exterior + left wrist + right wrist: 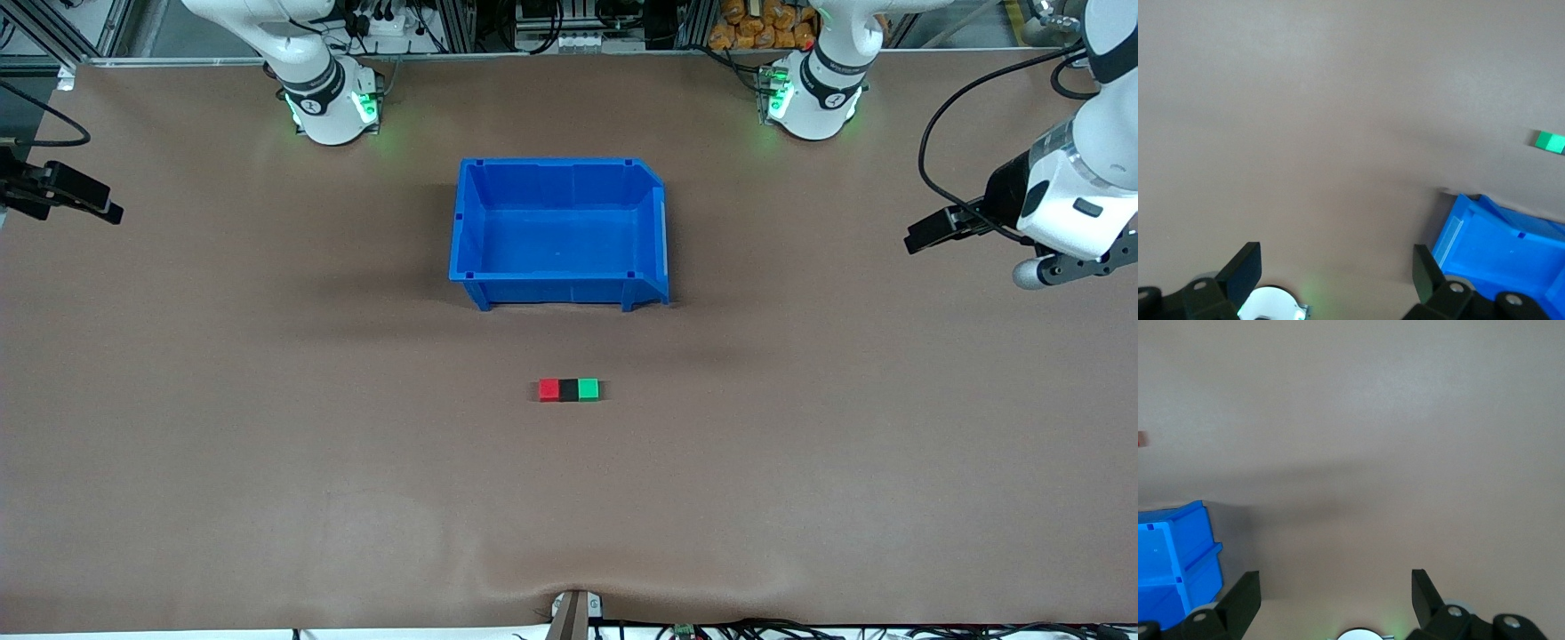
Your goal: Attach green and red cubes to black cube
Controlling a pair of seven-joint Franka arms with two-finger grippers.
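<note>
A small bright red cube (pixel 549 389), matte black cube (pixel 569 389), bright green cube (pixel 589 389); blue plastic bin (pixel 560 283); plain brown tabletop (pixel 267 400).

The blue bin (pixel 560 233) is showing smooth, slightly glossy plastic. The table cover (pixel 267 427) is looking like matt brown cloth, faintly rippling. The arm shells (pixel 1080 200) are gleaming as glossy white plastic.

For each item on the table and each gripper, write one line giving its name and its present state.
Red cube: on the table, touching the black cube.
Black cube: middle of the row, between both.
Green cube: touching the black cube.
Blue bin: upright, empty.
Left gripper: open, holding nothing.
Right gripper: open, holding nothing.
</note>
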